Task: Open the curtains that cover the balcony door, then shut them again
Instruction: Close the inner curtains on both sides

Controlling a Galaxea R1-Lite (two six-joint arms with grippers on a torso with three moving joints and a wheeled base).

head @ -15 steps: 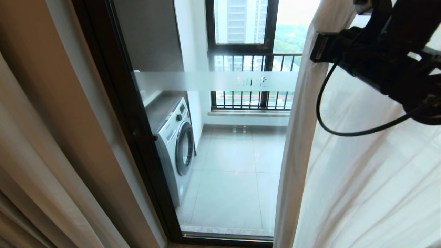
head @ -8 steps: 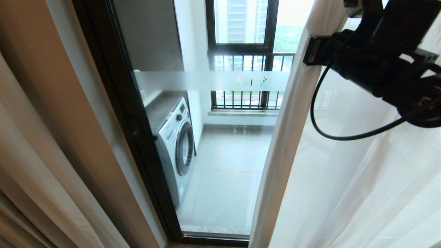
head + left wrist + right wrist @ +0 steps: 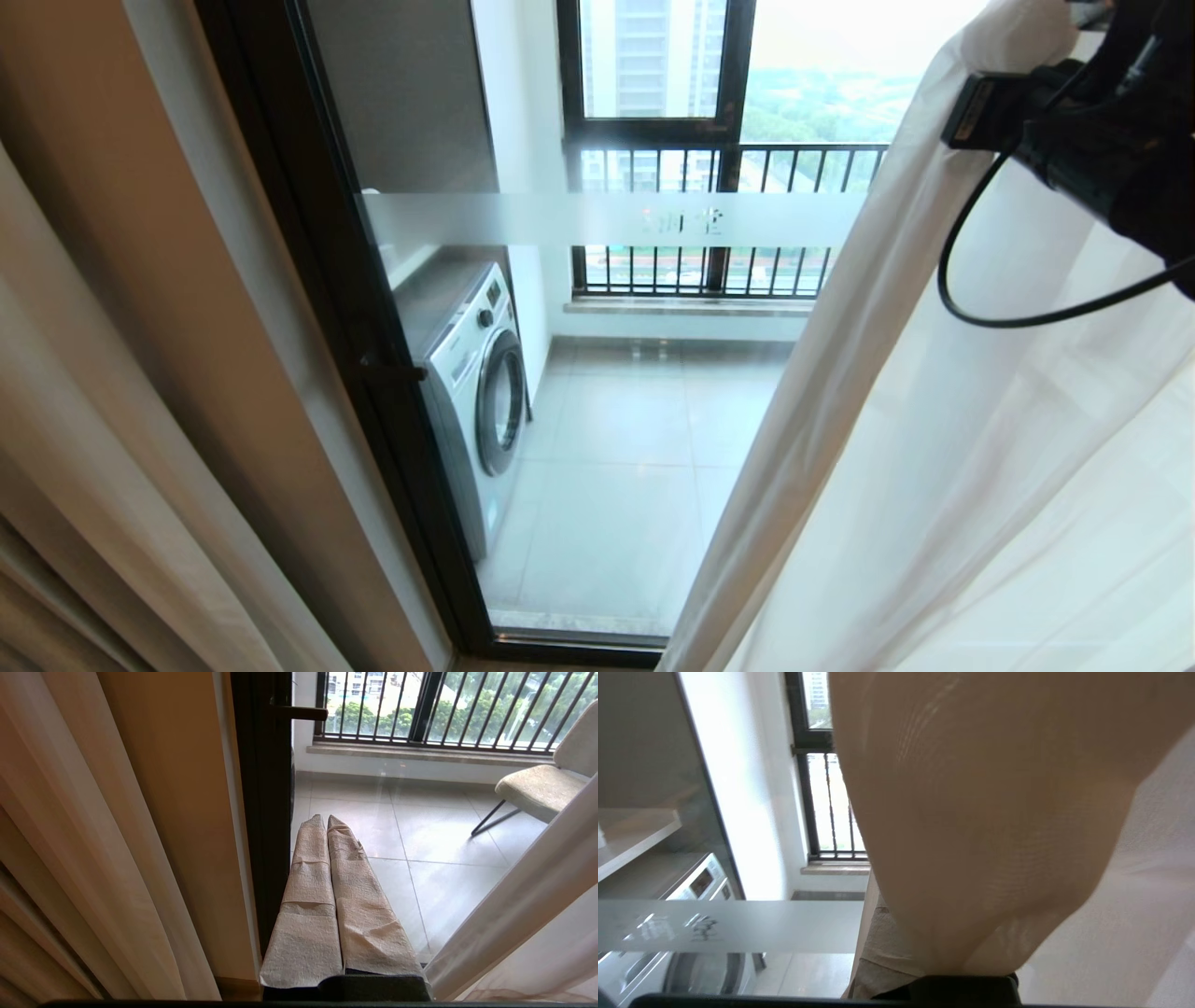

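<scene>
A white washing machine (image 3: 476, 392) is seen on the grey tiled floor (image 3: 625, 467). A barred railing (image 3: 709, 168) is set beyond it, and a beige chair (image 3: 542, 784) is placed nearby.

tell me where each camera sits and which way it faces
Head view: high on the robot, looking forward and down through the balcony door at a washing machine; the right arm and sheer curtain show at right.
Left wrist view: low behind the left gripper, facing the balcony floor and a chair; its wrapped fingers are together.
Right wrist view: on the raised right arm, mostly covered by curtain fabric.
Shared: all three show the barred railing; head and right wrist views share the washing machine.
</scene>
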